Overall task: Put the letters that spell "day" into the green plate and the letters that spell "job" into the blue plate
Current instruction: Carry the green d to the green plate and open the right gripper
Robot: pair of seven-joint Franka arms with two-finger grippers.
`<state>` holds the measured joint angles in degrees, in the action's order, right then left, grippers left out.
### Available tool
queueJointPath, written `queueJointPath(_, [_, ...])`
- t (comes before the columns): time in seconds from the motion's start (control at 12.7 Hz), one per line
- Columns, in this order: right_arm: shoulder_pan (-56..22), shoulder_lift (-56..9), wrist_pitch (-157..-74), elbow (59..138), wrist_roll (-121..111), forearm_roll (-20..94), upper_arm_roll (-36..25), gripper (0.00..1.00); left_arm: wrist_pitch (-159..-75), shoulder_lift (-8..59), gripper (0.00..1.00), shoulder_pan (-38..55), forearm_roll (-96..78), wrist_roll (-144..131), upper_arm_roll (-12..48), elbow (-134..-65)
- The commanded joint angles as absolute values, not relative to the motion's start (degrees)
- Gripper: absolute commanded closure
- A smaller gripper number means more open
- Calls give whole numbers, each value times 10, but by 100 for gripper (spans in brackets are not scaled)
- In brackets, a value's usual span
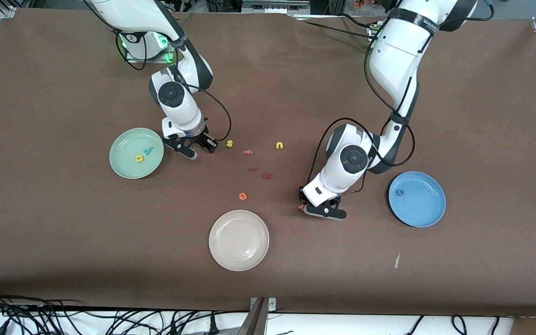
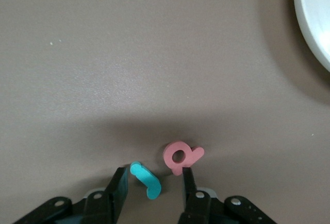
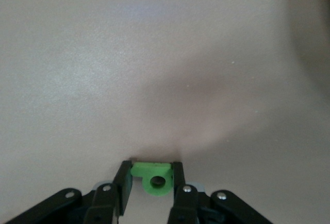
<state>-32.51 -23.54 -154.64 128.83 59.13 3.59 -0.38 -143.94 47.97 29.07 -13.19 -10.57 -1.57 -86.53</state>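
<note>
Mint-green plate (image 1: 136,153); sky-blue plate (image 1: 417,199); green a (image 3: 153,177).

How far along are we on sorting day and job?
Done: yellow d and teal y lie in the green plate, blue o in the blue plate. In hand: right gripper pinches green a. Left: left gripper straddles teal j beside pink b.

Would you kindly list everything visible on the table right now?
green plate: one, mint, toward the right arm's end
yellow d, teal y: one each, in the green plate
blue plate: one, toward the left arm's end
blue o: one, in the blue plate
cream plate: one, nearest the camera
yellow s, yellow u, pink f, orange e: loose mid-table
left gripper: open around teal j, pink b beside
right gripper: shut on green a
</note>
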Motion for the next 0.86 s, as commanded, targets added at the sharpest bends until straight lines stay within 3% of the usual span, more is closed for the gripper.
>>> queueJointPath(0.0, [-330, -201, -1425, 1246, 552, 33, -30, 81, -1442, 490, 47, 301, -142, -101, -27, -855])
queueJointPath(0.47, [-327, -161, -1282, 1255, 231, 34, -192, 80, -1437, 482, 46, 298, -142, -96, -35, -862])
queueJointPath(0.55, [-324, -170, -1281, 1257, 197, 36, -202, 51, -1437, 483, 46, 297, -141, -95, -35, -863])
queueJointPath(0.63, [-324, -170, -1277, 1253, 189, 38, -203, 1, -1437, 483, 46, 297, -141, -95, -35, -863])
queueJointPath(0.79, [-324, -163, -1274, 1242, 183, 38, -203, 0, -1437, 483, 46, 298, -142, -95, -35, -863])
